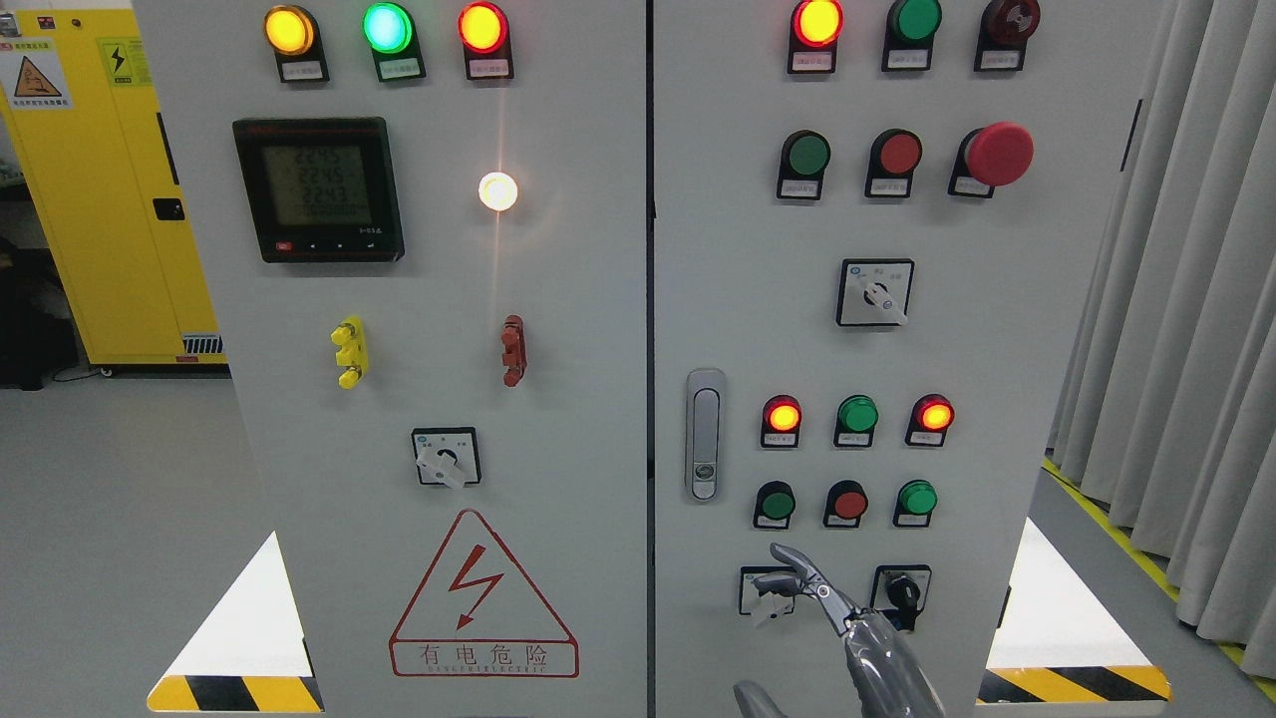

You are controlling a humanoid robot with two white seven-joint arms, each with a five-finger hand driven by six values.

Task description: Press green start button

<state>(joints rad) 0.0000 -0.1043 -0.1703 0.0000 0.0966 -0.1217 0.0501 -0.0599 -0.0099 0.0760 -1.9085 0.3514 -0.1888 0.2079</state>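
The grey cabinet's right door carries two rows of push buttons. The lower row has a dark-rimmed green button [775, 504], a red button [849, 503] and a second green button [916, 497]. The upper row has a green button [805, 155] too. My right hand [788, 573] rises from the bottom edge, open and holding nothing. Its index finger [790, 555] points up and to the left, its tip a short way below the lower-left green button and apart from it. The hand partly hides a rotary switch [758, 590].
Above the lower buttons sit two lit red lamps [783, 415] and an unlit green lamp [857, 413]. A door handle [705, 434] lies left of them, a black selector [903, 592] right of the hand, a red mushroom stop button [999, 154] higher up. Curtains [1176, 299] hang at right.
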